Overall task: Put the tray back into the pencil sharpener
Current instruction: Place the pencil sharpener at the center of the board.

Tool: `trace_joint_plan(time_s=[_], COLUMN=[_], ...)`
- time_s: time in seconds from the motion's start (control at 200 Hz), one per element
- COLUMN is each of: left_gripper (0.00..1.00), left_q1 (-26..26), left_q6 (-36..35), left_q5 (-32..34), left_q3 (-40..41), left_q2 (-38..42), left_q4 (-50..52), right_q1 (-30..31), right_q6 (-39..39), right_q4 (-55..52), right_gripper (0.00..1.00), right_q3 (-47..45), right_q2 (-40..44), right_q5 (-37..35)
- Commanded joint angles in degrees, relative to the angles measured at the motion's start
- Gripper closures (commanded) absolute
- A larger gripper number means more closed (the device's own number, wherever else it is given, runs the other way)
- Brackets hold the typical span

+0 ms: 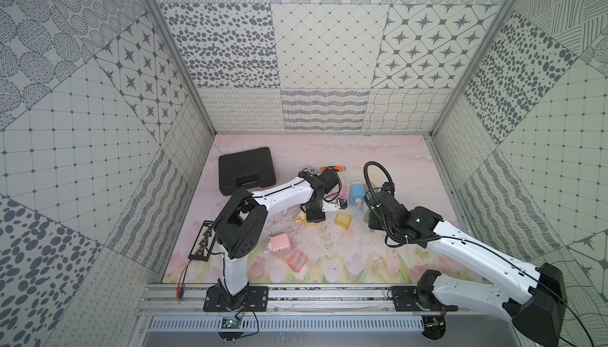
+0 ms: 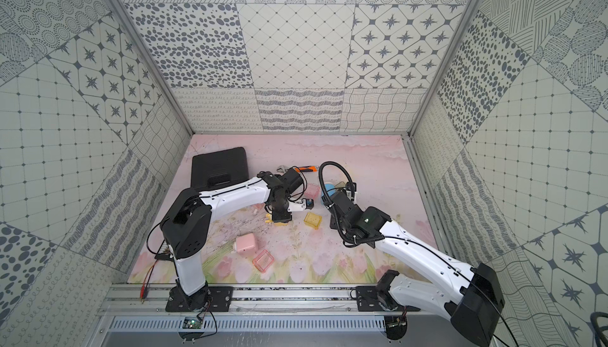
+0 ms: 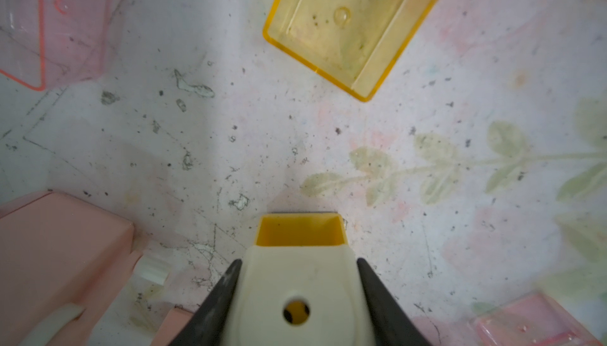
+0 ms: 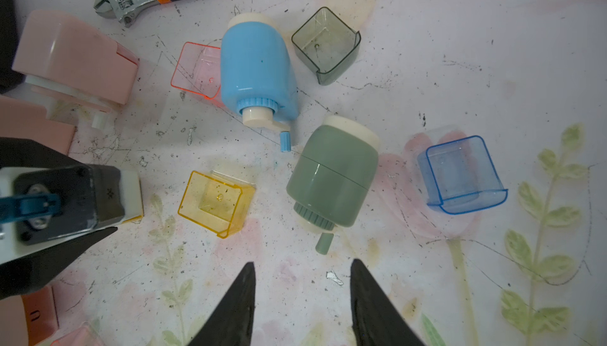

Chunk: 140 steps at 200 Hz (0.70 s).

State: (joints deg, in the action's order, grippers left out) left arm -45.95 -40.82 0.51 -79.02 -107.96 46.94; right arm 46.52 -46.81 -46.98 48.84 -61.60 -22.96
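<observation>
The yellow tray (image 3: 345, 32) is found lying loose on the table (image 3: 427, 114), apart from the yellow sharpener (image 3: 279, 275), whose slot is seen empty. The sharpener is clamped by the left gripper (image 3: 299, 260). The right gripper (image 4: 303, 262) is held with its jaws apart and empty. Insertion is judged not yet begun.

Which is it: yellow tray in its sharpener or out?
Out: the yellow tray lies on the mat, apart from the empty-slotted yellow sharpener.

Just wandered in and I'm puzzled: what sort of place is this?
Likely a robot test booth: patterned walls around a flowery mat, two arms bolted to a rail, pencil sharpeners scattered about.
</observation>
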Motion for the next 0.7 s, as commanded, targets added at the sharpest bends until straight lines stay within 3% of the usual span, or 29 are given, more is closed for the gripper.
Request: trace_joint_plan(time_s=[0.0,0.145,0.315,0.56,0.695], left_gripper=[0.40,0.31,0.12,0.13,0.16], left_q1=[0.71,1.72,4.03,9.46,11.09], left_q6=[0.56,1.07,1.71,-0.26,-1.11], left_q5=[0.06,-2.12,-7.29,-14.73,-17.80], left_q3=[1.24,2.66,6.03,12.36,15.04], left_q2=[0.90,3.52,8.60,14.07,15.52], left_q4=[0.12,-2.23,-5.39,-9.66,-13.31], right_q1=[0.02,0.04,-0.01,0.16,0.41], right_q6=[1.64,2.49,3.12,3.59,-0.48], right_q4=[0.58,0.42,0.34,2.83,5.76], right_gripper=[0.51,0.50,0.49,0.49,0.49], right_q3=[2.27,2.77,3.30,5.58,6.42], right_q2=[0.28,0.43,0.08,-3.86,-8.92], right_q5=[-0.59,-0.75,-0.38,5.78,9.03])
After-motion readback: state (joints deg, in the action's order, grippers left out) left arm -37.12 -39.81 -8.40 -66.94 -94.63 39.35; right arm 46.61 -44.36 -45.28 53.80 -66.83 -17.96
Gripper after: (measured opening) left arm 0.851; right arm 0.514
